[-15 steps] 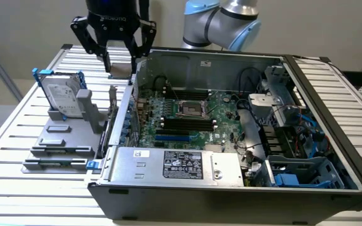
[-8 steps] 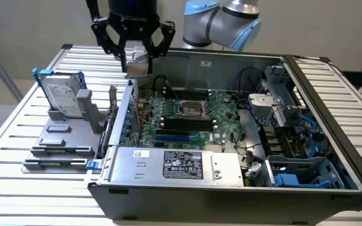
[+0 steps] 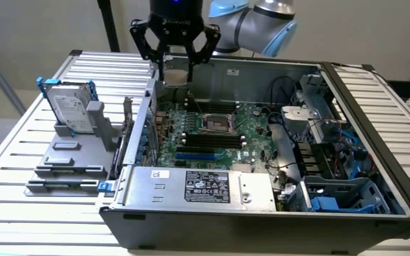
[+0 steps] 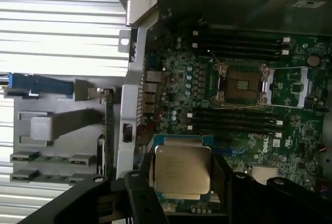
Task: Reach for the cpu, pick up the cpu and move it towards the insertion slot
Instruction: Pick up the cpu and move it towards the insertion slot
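Held close under my wrist camera, the small flat square cpu with its silvery metal top (image 4: 182,171) sits pinched between my black gripper (image 4: 181,180) fingers — closed on its two side edges.

From the exterior view's left: grey hard drive in its blue bracket (image 3: 71,111), then my gripper (image 3: 175,64) holding the cpu (image 3: 175,76) above the case wall — the silver-framed square insertion slot (image 3: 215,123) lies lower, rightward. Wrist view shows its dark centre (image 4: 242,83).

The pincer (image 3: 175,53) fingers stand at the cpu's (image 3: 175,76) left and right edges in the exterior view. The arm (image 3: 258,18) runs off that picture's top edge. The cpu (image 4: 182,171) hides the board beneath it. Label (image 3: 206,187) print is too small to read.
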